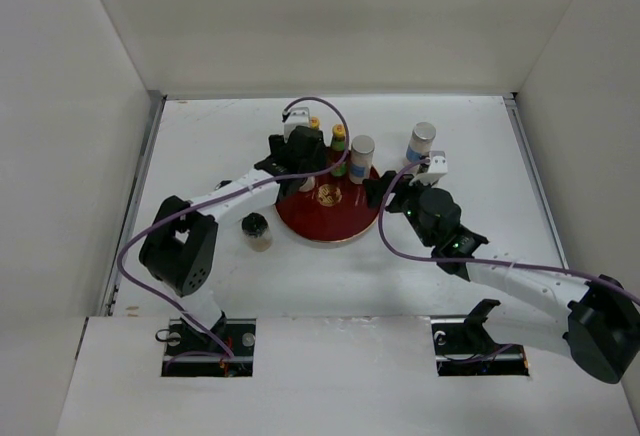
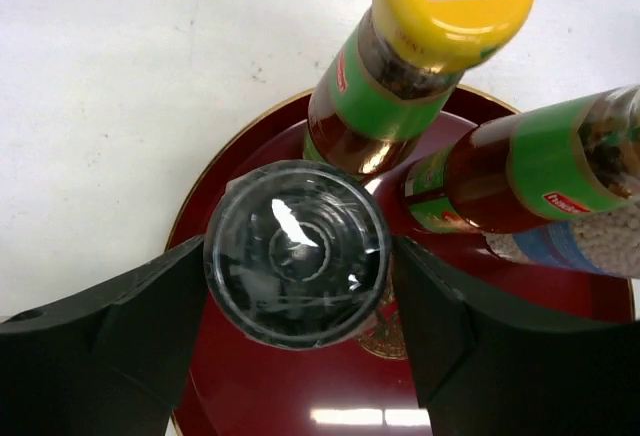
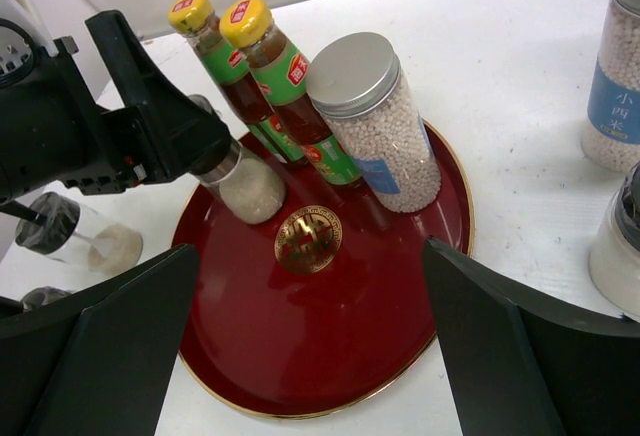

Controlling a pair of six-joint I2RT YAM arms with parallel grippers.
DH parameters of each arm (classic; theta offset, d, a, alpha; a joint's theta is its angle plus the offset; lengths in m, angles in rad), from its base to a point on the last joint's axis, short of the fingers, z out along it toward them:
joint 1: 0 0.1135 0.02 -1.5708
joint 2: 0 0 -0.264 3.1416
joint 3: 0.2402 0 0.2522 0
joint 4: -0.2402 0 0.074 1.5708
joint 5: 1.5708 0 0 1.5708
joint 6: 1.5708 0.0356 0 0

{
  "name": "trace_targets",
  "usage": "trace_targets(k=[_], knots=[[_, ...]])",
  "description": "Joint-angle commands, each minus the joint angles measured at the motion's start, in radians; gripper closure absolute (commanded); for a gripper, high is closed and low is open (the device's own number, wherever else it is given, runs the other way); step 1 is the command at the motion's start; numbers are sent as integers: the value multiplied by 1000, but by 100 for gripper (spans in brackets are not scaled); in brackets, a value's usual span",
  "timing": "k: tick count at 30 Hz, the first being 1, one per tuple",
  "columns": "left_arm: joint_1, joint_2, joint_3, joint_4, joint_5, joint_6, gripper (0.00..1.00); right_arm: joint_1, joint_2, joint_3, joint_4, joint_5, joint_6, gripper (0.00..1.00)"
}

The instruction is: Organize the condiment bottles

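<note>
On the table [image 1: 200,146] left of the tray [image 3: 300,356], nearest the arm bases, a dark-lidded jar [image 1: 257,231] stands alone, well apart from both grippers. A little further in, the right gripper [image 3: 311,251] hangs at the tray's right rim, facing across it. Its fingers [image 3: 110,346] are spread wide with nothing between them. In the right wrist view a second jar [image 3: 620,246], white inside, stands on the table just off the rim, partly hidden behind one finger.

Past the gold emblem [image 3: 308,239], the left gripper [image 2: 297,286] pinches a third jar [image 3: 250,188], with one finger pressed to each side just under the lid. This jar is over the tray's left part. Whether its base rests on the tray or hangs just above it cannot be told.

Behind it, two sauce bottles [image 3: 275,66] with yellow caps stand side by side at the tray's far-left edge, very close together. To their right a silver-capped shaker [image 3: 375,121] of white beads with a blue band stands on the tray, just beside the bottles. Farthest out, a second shaker [image 1: 422,144] stands on the table to the right of the tray.
</note>
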Motion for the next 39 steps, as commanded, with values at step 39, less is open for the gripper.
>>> trace_targets(k=[39], knots=[[-88, -769, -612, -225, -130, -138, 21, -5, 52, 22, 68, -5, 6, 0]])
